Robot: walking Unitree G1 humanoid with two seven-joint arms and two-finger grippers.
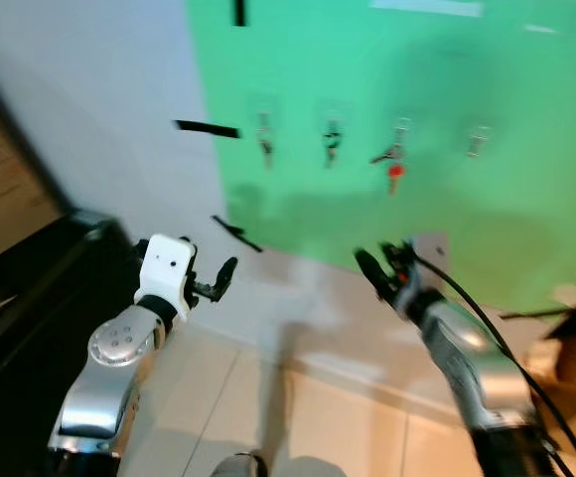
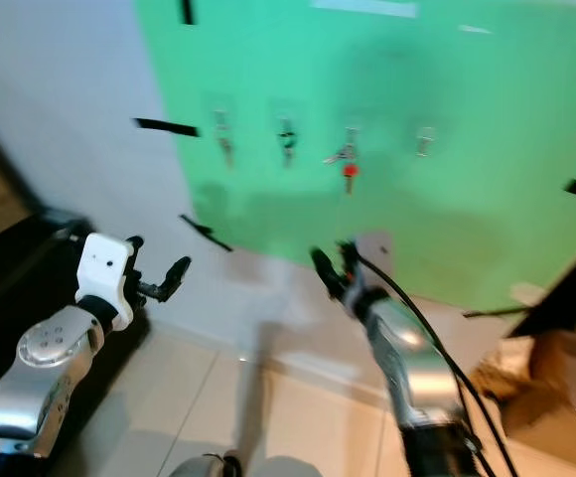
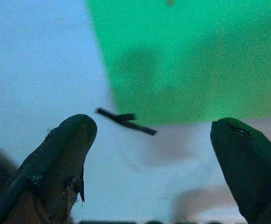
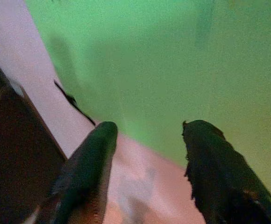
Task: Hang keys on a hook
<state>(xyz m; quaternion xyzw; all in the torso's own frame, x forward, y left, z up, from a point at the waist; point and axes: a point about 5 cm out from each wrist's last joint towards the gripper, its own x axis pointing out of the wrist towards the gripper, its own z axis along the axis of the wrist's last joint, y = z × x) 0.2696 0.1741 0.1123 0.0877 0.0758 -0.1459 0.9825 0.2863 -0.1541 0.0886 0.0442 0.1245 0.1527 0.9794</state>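
Keys (image 1: 391, 155) with a red tag (image 1: 394, 177), hanging on the third hook (image 1: 401, 126) of four along a green board (image 1: 417, 229) on the wall. Judged light and stiff: thin metal on a ring, hard and a little slippery, not fragile, apt to swing and jingle loosely once lifted. Best taken by the ring or by the flat of the tag, pinched across the thin side, not by the dangling blades. Too blurred here to make out the ring itself.

Left claw (image 1: 220, 280) raised on its silver arm in front of the pale wall, low and well off to the left of the board, fingers (image 3: 70, 140) spread wide with nothing between them. Right claw (image 1: 382, 260) raised near the foot of the board, below the keys and slightly to their left, well apart from them, fingers (image 4: 93, 154) likewise parted and carrying nothing. So released on both sides, and no contact with keys, hook or board.

Small dark things on the first hook (image 1: 264, 131) and the second hook (image 1: 332, 134) too, perhaps other keys, too blurred to say; fourth hook (image 1: 478, 139) seemingly bare. Going by how things lie, hanging looks done, with nothing left in either claw
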